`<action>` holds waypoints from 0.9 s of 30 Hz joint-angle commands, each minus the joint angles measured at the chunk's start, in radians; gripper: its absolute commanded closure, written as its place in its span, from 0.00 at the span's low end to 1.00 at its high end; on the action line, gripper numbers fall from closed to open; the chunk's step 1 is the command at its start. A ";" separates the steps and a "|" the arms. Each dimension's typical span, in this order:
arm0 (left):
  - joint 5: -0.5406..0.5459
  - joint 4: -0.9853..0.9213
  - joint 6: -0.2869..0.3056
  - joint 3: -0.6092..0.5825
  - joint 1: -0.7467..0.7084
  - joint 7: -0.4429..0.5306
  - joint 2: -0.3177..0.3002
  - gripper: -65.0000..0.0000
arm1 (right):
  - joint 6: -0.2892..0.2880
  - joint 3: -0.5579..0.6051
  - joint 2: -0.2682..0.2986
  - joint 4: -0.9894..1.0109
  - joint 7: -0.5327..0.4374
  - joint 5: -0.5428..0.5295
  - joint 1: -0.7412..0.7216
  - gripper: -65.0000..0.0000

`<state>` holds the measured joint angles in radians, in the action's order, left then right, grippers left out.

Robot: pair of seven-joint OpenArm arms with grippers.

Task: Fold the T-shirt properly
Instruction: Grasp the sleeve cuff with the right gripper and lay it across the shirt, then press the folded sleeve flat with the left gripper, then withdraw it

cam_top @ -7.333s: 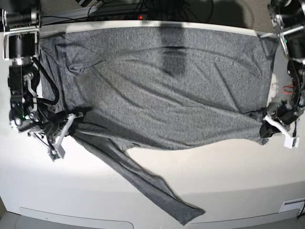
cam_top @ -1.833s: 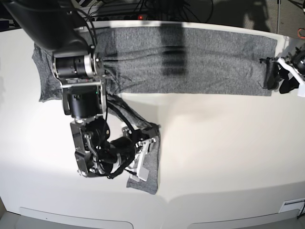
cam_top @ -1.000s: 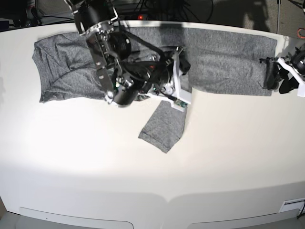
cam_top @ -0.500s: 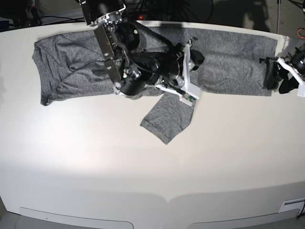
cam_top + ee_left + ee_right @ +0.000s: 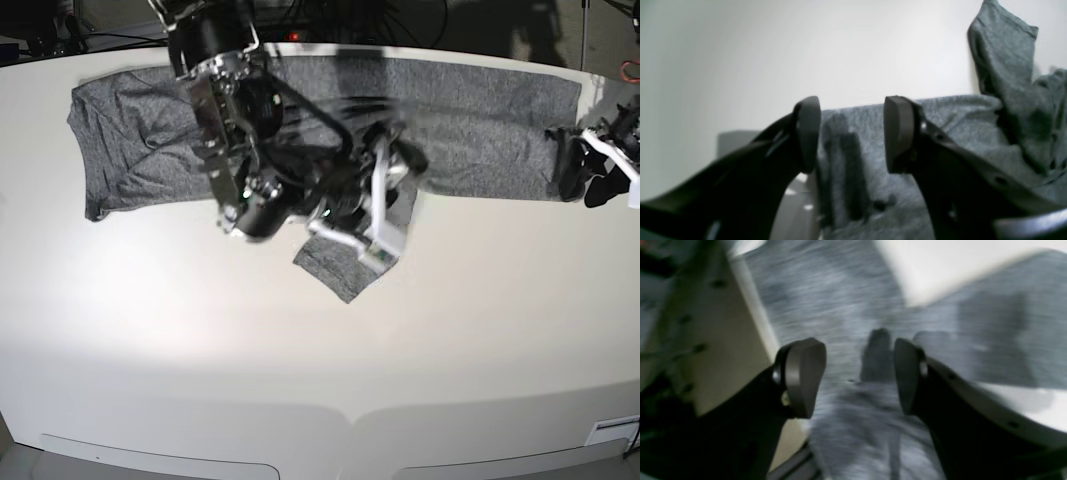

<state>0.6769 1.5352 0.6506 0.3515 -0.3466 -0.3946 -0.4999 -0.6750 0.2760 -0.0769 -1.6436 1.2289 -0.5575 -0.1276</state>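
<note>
My right claw [image 5: 858, 376] hangs over the T-shirt [image 5: 480, 125] with its two dark fingers [image 5: 805, 373] spread apart and nothing between them; only grey knit shows in the gap, below the tips. The wrist view is smeared, so I cannot tell whether the fingertips brush the cloth or float just above it. In the base view this claw [image 5: 385, 205] sits over the middle of the folded shirt, and the end of one sleeve pokes out from under it onto the white table [image 5: 320, 340], on the side nearer the camera.

My left claw [image 5: 850, 133] is also spread wide and holds nothing. Beyond its fingertips lies the straight edge of the shirt [image 5: 940, 133], flat on the table; past that edge there is bare white surface. Off to one side of this claw a sleeve of the grey fabric lies out past that edge, flat on the table. In the base view my left claw [image 5: 585, 170] sits just beside the shirt's end, at the table's edge.

The shirt itself lies as a long band across the far side of the table, stretching from one claw's end to well past the other, with wrinkles bunched at the end farthest from my left claw.
</note>
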 commanded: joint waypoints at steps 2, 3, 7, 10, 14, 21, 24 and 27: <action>0.022 0.060 0.008 0.006 0.009 0.026 0.008 0.54 | -0.003 -0.046 0.012 -0.019 -0.017 -0.013 -0.045 0.44; 0.022 0.084 0.008 0.006 0.009 0.024 0.021 0.54 | -0.003 -0.072 0.026 -0.019 -0.017 -0.011 -0.056 0.44; -0.017 0.200 0.008 0.005 0.012 0.021 0.084 0.54 | 0.015 -0.185 0.106 -0.019 -0.026 0.052 -0.077 0.44; -0.069 0.267 0.007 -0.023 0.018 0.022 0.141 0.54 | 0.027 -0.275 0.193 -0.019 -0.033 0.076 -0.068 0.44; -0.151 0.278 0.007 -0.173 0.051 0.021 0.199 0.54 | 0.043 -0.396 0.312 -0.018 -0.037 0.079 -0.036 0.44; -0.389 0.277 -0.221 -0.505 0.179 0.021 0.305 0.54 | 0.047 -0.569 0.443 -0.018 -0.042 0.078 0.077 0.44; -0.471 0.276 -0.289 -0.600 0.232 0.021 0.343 0.54 | 0.047 -0.626 0.474 -0.018 -0.051 0.080 0.132 0.44; -0.518 0.245 -0.338 -0.663 0.277 0.015 0.370 0.54 | 0.047 -0.688 0.486 -0.017 -0.071 0.080 0.182 0.44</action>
<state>0.1535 1.7664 0.3172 -0.3161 -0.0818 -0.3985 -0.1299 -0.6289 -0.4076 0.3923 -1.6440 1.1725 -0.4702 0.0673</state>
